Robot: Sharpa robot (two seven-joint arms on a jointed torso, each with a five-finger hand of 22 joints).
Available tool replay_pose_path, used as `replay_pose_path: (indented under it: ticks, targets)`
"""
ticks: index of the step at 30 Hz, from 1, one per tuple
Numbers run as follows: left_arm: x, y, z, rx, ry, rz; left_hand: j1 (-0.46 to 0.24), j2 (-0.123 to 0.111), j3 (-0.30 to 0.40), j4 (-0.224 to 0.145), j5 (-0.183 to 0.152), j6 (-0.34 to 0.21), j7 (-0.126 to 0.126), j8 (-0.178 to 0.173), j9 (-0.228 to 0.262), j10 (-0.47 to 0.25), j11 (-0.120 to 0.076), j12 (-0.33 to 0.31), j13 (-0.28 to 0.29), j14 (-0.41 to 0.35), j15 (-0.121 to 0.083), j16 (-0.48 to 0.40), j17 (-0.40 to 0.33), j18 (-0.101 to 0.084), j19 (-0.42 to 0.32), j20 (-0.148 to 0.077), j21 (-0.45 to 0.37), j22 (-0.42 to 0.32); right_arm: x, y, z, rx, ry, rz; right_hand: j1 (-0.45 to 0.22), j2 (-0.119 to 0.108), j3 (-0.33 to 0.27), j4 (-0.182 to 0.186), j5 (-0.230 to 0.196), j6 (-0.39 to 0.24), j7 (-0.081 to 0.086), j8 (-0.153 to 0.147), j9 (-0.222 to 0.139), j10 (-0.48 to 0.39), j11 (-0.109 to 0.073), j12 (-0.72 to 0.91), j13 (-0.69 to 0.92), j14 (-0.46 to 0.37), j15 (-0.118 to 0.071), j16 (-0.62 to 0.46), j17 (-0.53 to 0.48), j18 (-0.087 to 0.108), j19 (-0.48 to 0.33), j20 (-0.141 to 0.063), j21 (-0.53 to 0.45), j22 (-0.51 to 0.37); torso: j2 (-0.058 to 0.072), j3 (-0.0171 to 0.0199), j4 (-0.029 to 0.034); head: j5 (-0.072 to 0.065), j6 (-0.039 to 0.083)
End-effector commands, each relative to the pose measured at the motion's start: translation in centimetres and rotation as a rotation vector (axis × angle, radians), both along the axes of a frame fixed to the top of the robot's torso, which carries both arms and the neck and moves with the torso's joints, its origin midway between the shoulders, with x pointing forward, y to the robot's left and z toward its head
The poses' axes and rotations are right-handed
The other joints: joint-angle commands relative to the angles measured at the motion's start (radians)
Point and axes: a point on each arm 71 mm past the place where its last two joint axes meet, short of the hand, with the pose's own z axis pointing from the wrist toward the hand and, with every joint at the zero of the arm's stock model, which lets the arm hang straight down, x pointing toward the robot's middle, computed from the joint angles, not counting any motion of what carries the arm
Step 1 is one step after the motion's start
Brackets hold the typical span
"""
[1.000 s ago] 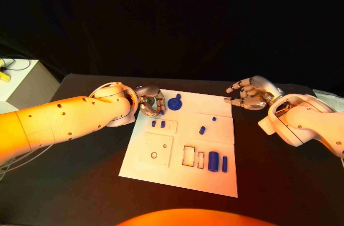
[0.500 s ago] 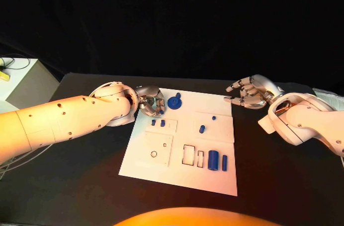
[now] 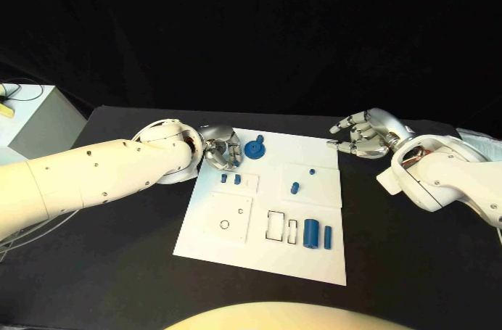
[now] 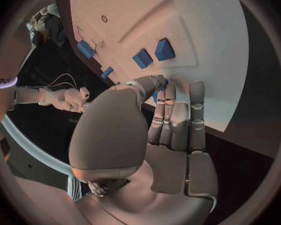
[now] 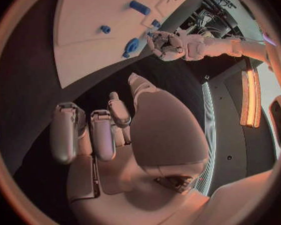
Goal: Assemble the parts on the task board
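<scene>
The white task board (image 3: pixel 262 254) lies in the middle of the black table. A round blue part (image 3: pixel 256 152) lies at its far left corner, also seen as the round blue part (image 5: pixel 131 46). My left hand (image 3: pixel 220 151) sits right beside it, thumb drawn to the fingertips (image 4: pixel 158 87); whether it touches the part is unclear. Two small blue blocks (image 3: pixel 230 179) stand near that hand, showing close up as blue blocks (image 4: pixel 154 54). Small blue pegs (image 3: pixel 296 189) and two blue cylinders (image 3: pixel 317 236) sit farther right. My right hand (image 3: pixel 361 135) hovers off the board's far right corner, fingers apart, holding nothing.
A white box (image 3: pixel 37 123) stands beyond the table's far left corner. Bare black tabletop (image 3: pixel 115 272) surrounds the board on the near side and both flanks. The board carries raised square plates and rectangular slots (image 3: pixel 277 227).
</scene>
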Motion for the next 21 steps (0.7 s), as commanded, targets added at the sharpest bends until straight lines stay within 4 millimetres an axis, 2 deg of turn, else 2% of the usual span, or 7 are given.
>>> replay_pose_path:
  ticks: [1,21]
  targets:
    - [-0.13,-0.19,-0.40,0.017,0.023,-0.008,0.002,0.010,0.002,-0.006,0.001,0.007,-0.001,0.002,0.002,0.007,0.001,-0.003,-0.001,0.009,-0.002,0.006,0.005,0.016,0.003,-0.002,0.003,-0.002,-0.06,0.11,0.03,-0.006,-0.008,0.013,-0.004,0.007,0.005,0.000,0.005,-0.009,0.000,0.006,-0.001,-0.003,-0.001,-0.001,0.000,0.054,0.006,-0.002,0.103,0.007,-0.001,0.005,-0.001,0.133,0.000,0.0003,-0.0010,-0.001,-0.002]
    - [-0.48,-0.18,-0.90,0.035,0.049,-0.011,0.006,0.008,0.002,-0.018,0.000,0.008,0.000,-0.010,0.004,0.013,0.002,-0.013,-0.002,0.010,-0.002,0.008,0.009,0.016,0.004,-0.004,0.005,-0.001,-0.05,-0.04,0.03,-0.007,-0.009,0.010,-0.008,0.006,0.009,0.000,0.007,-0.009,0.000,0.008,-0.002,-0.005,-0.001,-0.001,-0.003,0.054,0.006,-0.003,0.102,0.007,-0.001,0.005,-0.004,0.133,-0.001,-0.0010,0.0001,-0.002,-0.005]
